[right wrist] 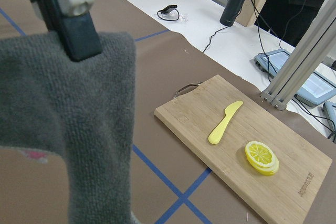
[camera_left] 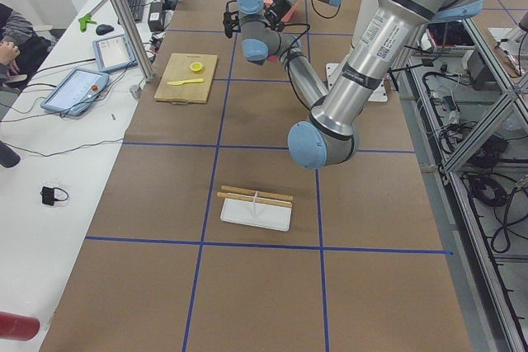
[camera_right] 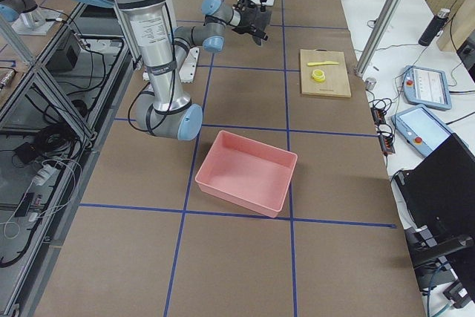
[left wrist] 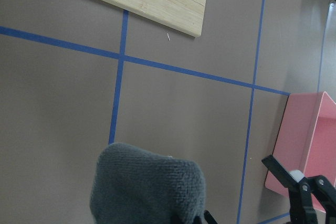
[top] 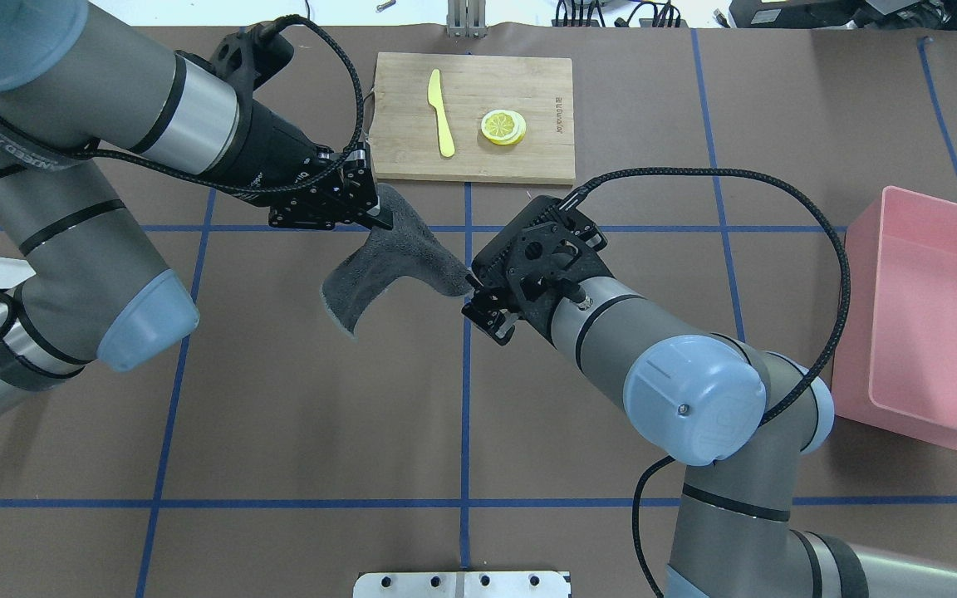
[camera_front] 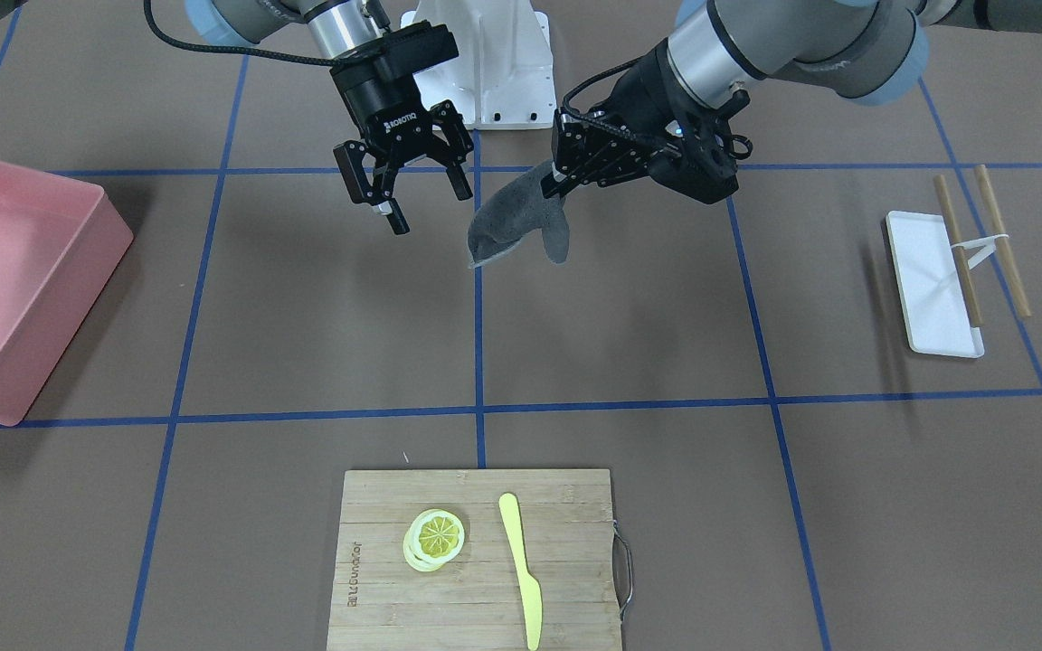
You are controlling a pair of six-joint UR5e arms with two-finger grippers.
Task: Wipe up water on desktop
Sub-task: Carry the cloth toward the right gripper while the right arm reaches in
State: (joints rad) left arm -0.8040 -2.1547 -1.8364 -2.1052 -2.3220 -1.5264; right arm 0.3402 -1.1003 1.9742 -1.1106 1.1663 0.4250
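Observation:
The desktop (camera_front: 629, 344) is brown with blue tape lines; I see no water on it. My left gripper (camera_front: 560, 181) is shut on the top of a grey cloth (camera_front: 516, 221), which hangs above the desktop near the centre line. In the overhead view the left gripper (top: 372, 212) pinches the cloth (top: 387, 266) at its far edge. My right gripper (camera_front: 408, 194) is open and empty, just beside the cloth's free end. In the overhead view the right gripper (top: 480, 307) is at the cloth's near corner. The right wrist view shows the cloth (right wrist: 79, 108) close in front.
A bamboo cutting board (camera_front: 566, 506) with lemon slices (camera_front: 435, 538) and a yellow knife (camera_front: 521, 570) lies on the operators' side. A pink bin (camera_front: 14, 280) stands on my right. A white stand (camera_front: 923, 298) with two wooden bars lies on my left.

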